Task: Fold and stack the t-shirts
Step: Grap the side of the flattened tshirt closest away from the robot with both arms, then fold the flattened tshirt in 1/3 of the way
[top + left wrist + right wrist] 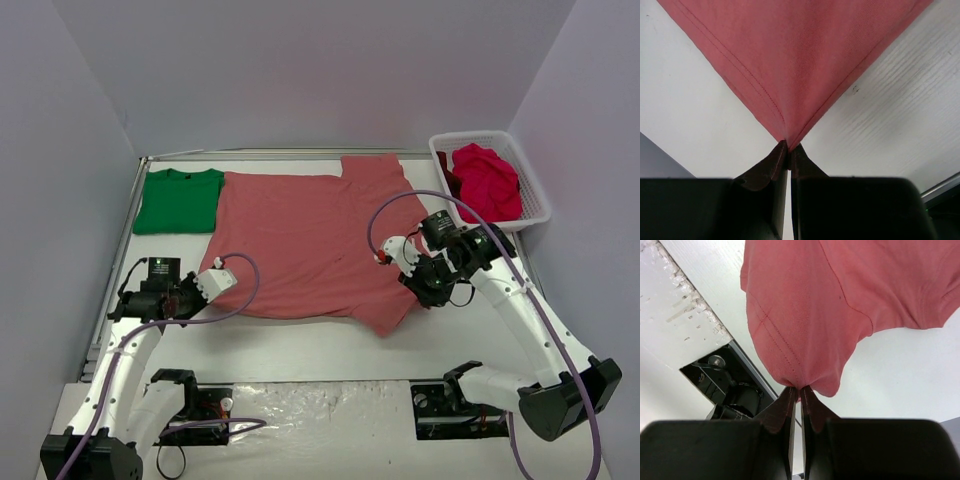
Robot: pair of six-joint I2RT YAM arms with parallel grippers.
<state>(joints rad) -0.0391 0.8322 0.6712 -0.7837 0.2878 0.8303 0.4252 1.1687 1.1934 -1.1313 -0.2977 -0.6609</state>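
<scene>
Salmon t-shirt (pixel 300 245) lies lengthwise left-right, hem left; left hand (pixel 789 151) and right hand (pixel 800 391) pinch its edges.

Soft, even light is falling on the white desk (pixel 330 345) from above, leaving only faint shadows. In the wrist views the left tool (pixel 788 150) and right tool (pixel 800 390) are looking dark and blurred, while stitching on the salmon-pink t-shirt (pixel 790 50) is showing crisp.

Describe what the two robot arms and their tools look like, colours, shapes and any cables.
The left arm and right arm have white shell links with black joints and bases. A lavender cable loops along each. The left tool and right tool have blocky black bodies and dark, tapering fingers.
</scene>
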